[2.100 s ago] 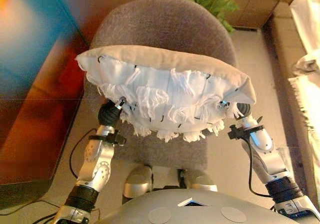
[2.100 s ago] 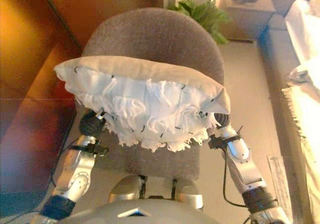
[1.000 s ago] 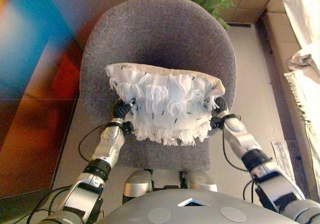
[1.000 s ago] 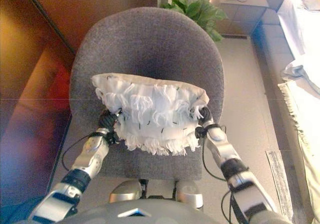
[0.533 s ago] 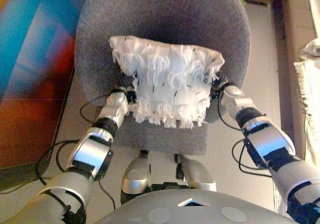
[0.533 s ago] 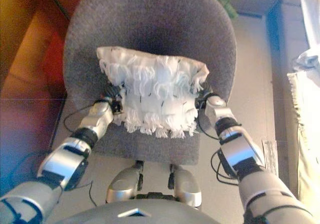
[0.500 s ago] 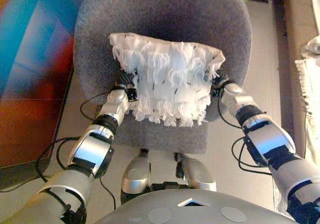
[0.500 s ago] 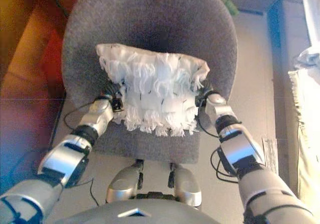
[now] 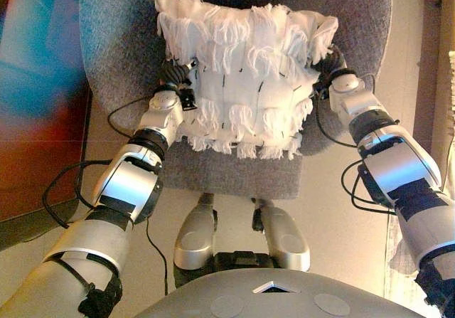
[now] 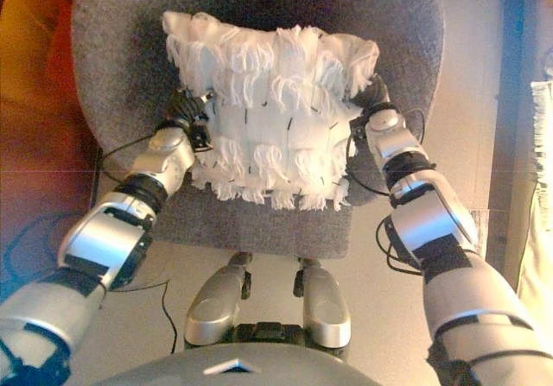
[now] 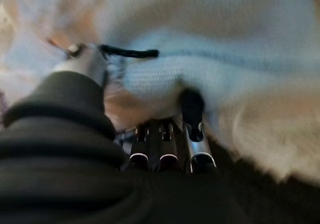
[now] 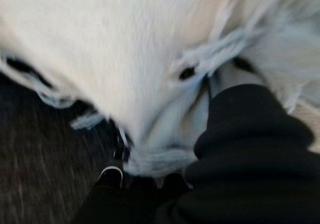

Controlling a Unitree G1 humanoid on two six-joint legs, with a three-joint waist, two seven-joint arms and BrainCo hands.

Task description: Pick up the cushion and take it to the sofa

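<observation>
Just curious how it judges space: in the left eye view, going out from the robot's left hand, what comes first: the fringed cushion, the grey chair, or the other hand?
1. Cushion: touching the left hand.
2. Grey chair: beneath and around.
3. Right hand: across the cushion.

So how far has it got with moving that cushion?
Nearly there. Done: the left hand and right hand are at the two sides of the fringed cushion, the left's fingers tucked beneath. In hand: the lowering. The cushion is over the grey chair; lifted or resting, I cannot tell. Left: letting it go on the chair.
</observation>
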